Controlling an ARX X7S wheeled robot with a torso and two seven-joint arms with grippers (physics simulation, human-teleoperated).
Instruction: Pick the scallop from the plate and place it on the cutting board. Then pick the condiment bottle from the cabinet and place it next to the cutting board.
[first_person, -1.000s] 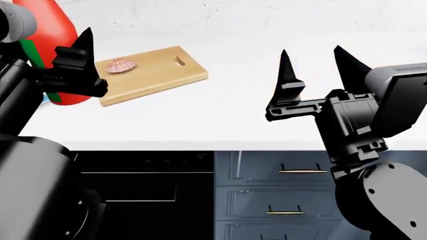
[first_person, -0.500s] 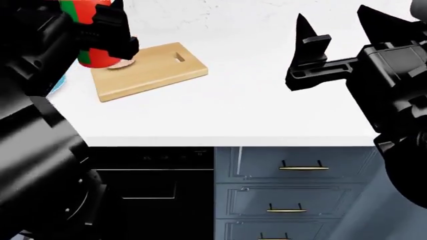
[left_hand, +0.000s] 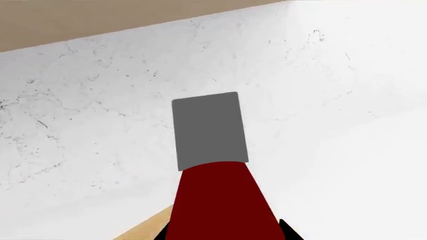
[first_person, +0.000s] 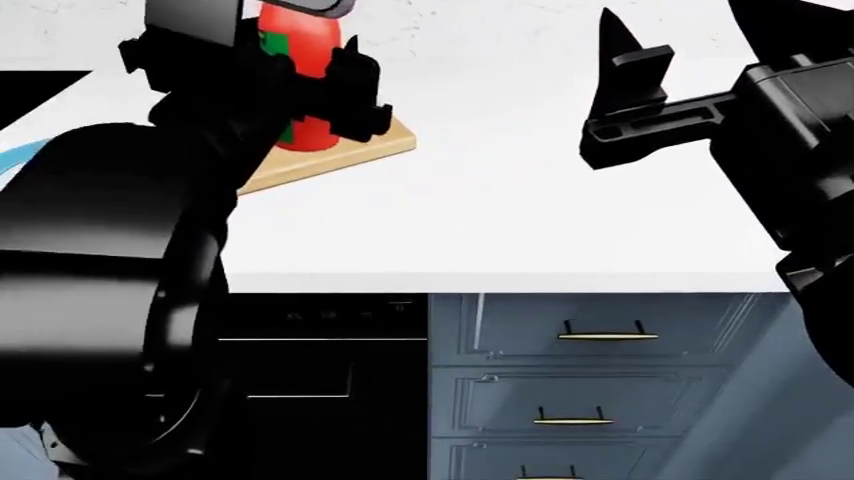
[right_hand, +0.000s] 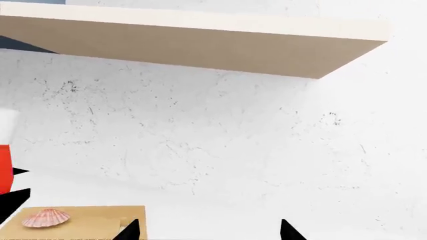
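A: Where is the red squeeze condiment bottle (first_person: 302, 75) with the green label band sitting?

B: It is hanging upright in the left gripper (first_person: 320, 95), whose dark fingers are clamped on its lower body. In the head view it is hovering over the light-brown wooden cutting board (first_person: 367, 150), above the middle rather than beside it. I cannot tell whether its base is touching the wood.

A: And the small pink-orange ribbed scallop (right_hand: 45, 217)?

B: It is already lying on the board, as the right wrist view is showing. From the head it is hiding behind the left arm.

A: So what is the next move turning on?

B: By my judgement, on sideways clearance. The bottle's long axis is running vertically, cap (left_hand: 209, 130) up, and the bare white marble-look counter (first_person: 534, 220) is lying toward the robot's right of the board. The bottle needs carrying past that edge before lowering.

A: Is the right gripper (first_person: 694, 60) doing anything?

B: It is hanging empty over the counter, well apart from the board, its pointed jaws spread wide.

A: Anything unclear?

B: The sky-blue-rimmed plate (first_person: 27, 160) is showing only as a sliver behind the left arm, and most of the board is covered.
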